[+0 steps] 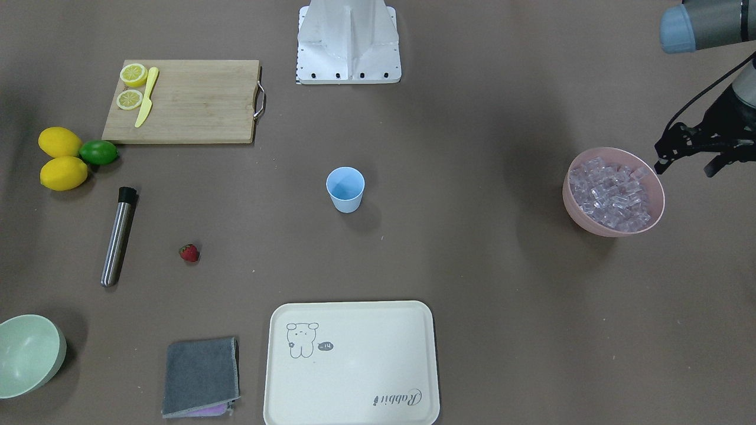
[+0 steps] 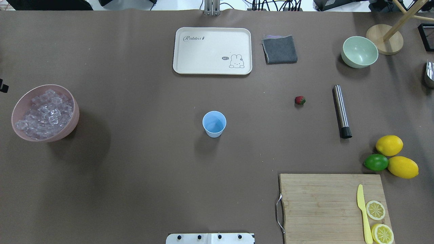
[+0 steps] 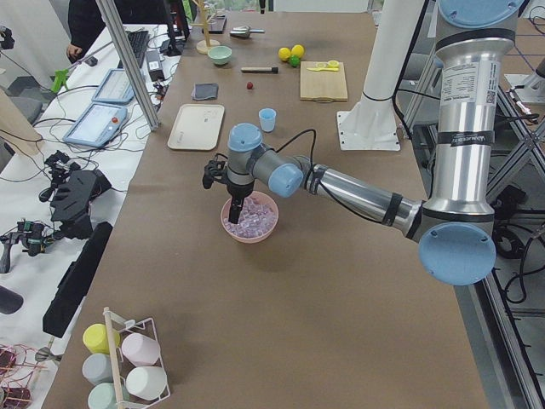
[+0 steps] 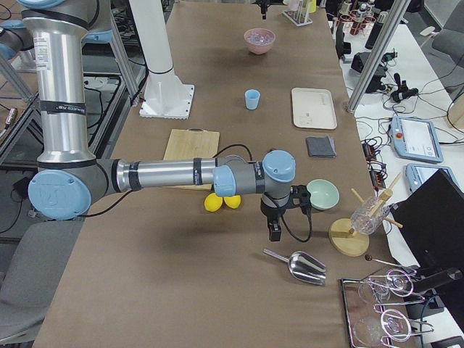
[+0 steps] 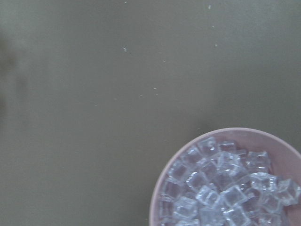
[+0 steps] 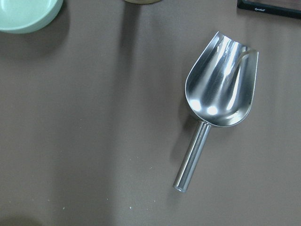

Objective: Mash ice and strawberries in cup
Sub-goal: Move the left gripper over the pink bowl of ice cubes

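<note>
Brown paper covers the long table (image 2: 135,176), and most things sit toward its edges. The left arm (image 3: 358,194) stretches low across the left end. The left gripper (image 3: 232,215) points down over the pink bowl (image 2: 75,118); its claw is spread wide. The right arm (image 4: 167,174) reaches toward the right end, and the right gripper (image 4: 275,232) hangs just beside a steel scoop (image 6: 221,94) lying flat; whether that claw is spread or clenched cannot be told. A wooden cutting board (image 2: 322,203) lies at the near edge on the right, and a cream tray (image 2: 210,51) lies by the far edge. The pink bowl, near the left edge, holds the heaped ice (image 2: 44,113). The light blue cup (image 2: 214,124) stands upright mid-table, well apart from everything, with bare paper all round. The strawberry (image 2: 299,100) lies to its right, near a steel rod (image 2: 340,110).
</note>
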